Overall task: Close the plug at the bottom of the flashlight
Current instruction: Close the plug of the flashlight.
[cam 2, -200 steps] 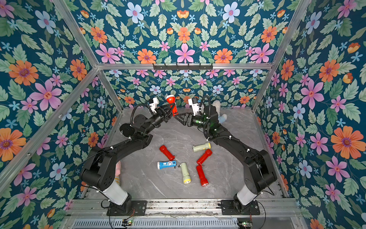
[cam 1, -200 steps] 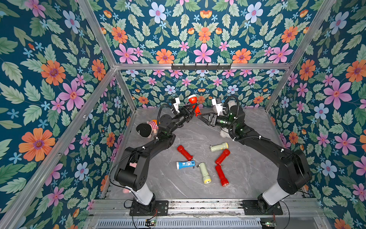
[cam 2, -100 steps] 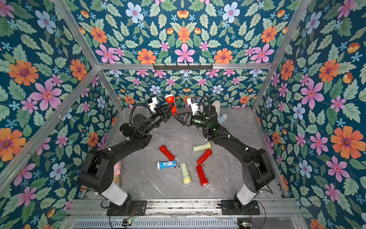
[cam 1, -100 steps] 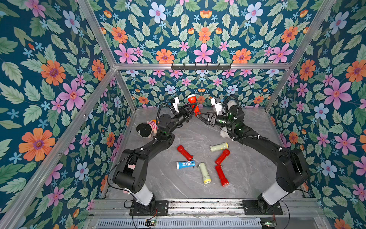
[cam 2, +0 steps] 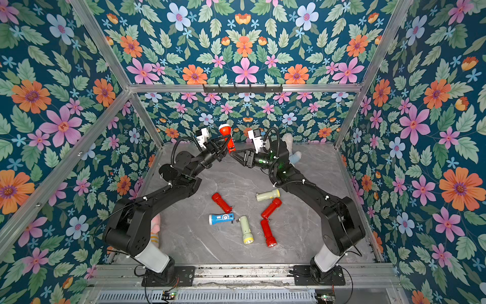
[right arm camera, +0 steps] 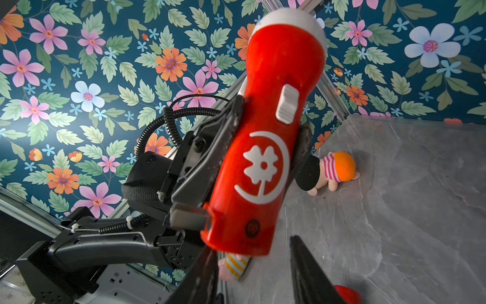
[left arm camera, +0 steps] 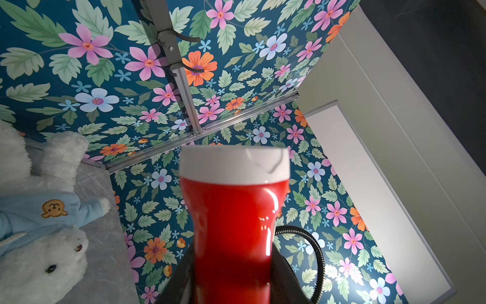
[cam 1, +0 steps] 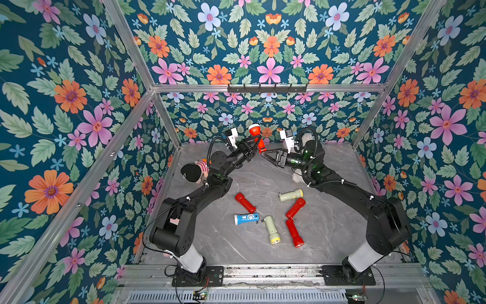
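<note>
the left claw point(cam 1: 251, 147) is clamped round the barrel of the red flashlight point(cam 1: 259, 140). it holds the flashlight raised off the bench point(cam 1: 263, 179) near the back wall, with the white-rimmed head up and the base pointing down toward the right arm. in the right wrist view the grip sits across the middle of the barrel, beside the white flower mark, so the base is free. a grey plug point(right arm camera: 188, 217) sticks out sideways from that base, on the side next to the left claw's housing. it looks folded out and not yet seated. the right claw point(right arm camera: 253, 273) is empty, with its jaws apart. its tips are just below the base and seem not to touch it.

the step in hand appears to be pressing the plug home. to do it well, the right claw would likely use one finger as a pusher, meeting the plug's free edge and swinging it toward its recess rather than pinching the barrel. a push at the base could twist the smooth plastic in the left claw's grip, so that grip must be firm. the gap between plug and housing is tight, so a slow, narrow approach suits.
</note>
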Tool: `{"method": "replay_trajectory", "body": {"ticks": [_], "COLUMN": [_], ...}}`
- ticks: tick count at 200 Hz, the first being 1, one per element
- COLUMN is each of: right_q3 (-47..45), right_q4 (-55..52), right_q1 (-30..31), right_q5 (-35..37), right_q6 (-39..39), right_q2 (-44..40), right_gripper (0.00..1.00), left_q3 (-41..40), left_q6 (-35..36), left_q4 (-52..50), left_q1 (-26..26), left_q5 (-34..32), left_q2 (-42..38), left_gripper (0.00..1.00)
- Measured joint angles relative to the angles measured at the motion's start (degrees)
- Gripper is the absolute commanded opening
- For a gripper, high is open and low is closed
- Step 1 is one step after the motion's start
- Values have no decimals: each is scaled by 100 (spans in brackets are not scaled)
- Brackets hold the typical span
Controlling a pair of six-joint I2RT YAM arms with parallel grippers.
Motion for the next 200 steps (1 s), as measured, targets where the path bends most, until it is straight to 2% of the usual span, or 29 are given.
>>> {"method": "replay_trajectory", "body": {"ticks": [40, 120, 163, 185, 200], "right_q3": [22, -4, -79, -251, -306], "right_q4": [295, 339, 2, -684, -1158], "right_q1": [0, -68, -63, 59, 365], "right_q5": [-149, -142, 2, 555, 1220], "right_q6": [94, 433, 214, -385, -1067], "right_q2": [101, 369, 229, -284, -669], "right_gripper": [30, 19, 41, 46, 49], "left_q3": [0, 22, 20, 7, 7], "left_q6": [-118, -442, -466, -507, -557], "left_q4": [114, 717, 710, 706, 706], "left_q1": [-4, -50, -50, -50, -50], "left_q5": [-35, 127, 125, 87, 52], "left_q2": [-4, -177, -214, -205, -168], "left_gripper": [26, 26, 27, 28, 28]}}
